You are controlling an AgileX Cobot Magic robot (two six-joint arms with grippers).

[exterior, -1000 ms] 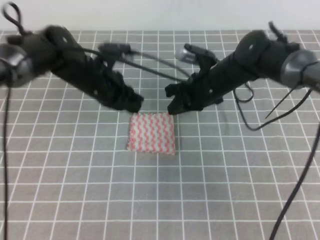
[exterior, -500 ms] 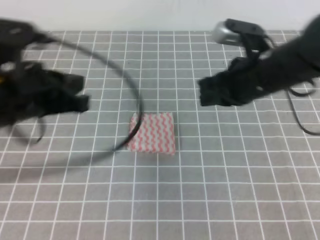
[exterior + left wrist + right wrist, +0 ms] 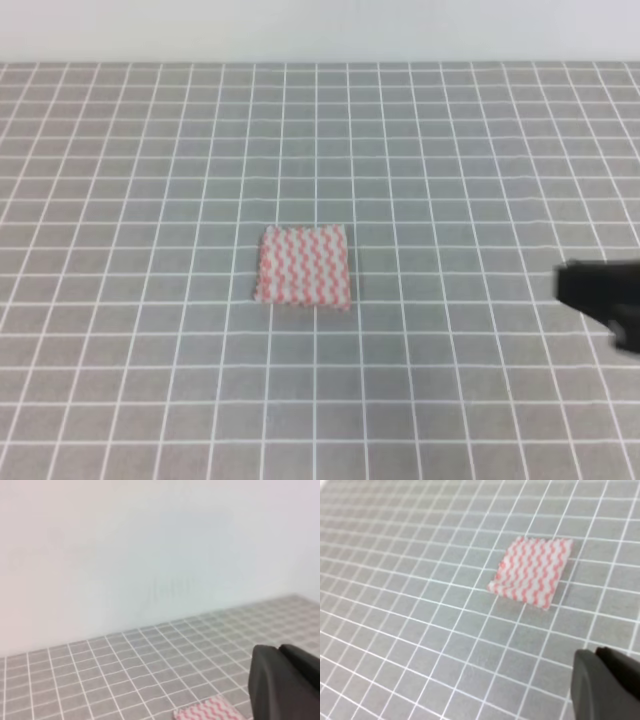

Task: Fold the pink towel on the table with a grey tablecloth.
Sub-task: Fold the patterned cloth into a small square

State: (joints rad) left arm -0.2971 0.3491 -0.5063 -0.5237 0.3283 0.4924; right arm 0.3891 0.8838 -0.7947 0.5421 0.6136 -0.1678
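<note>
1. Lying flat near the middle of the grey desk (image 3: 150, 400), the pink towel (image 3: 303, 265) is sitting as a small folded, nearly square packet.
2. Hanging at the right edge, well apart from the towel, the right gripper (image 3: 605, 300) is the nearer one.
3. Showing only one dark corner in each wrist view, both jaws are hiding whether they are apart or together.

You see only matte black, rounded housing of the right claw (image 3: 607, 685). The left claw (image 3: 286, 682) looks the same, a seam splitting its two smooth shells.
</note>
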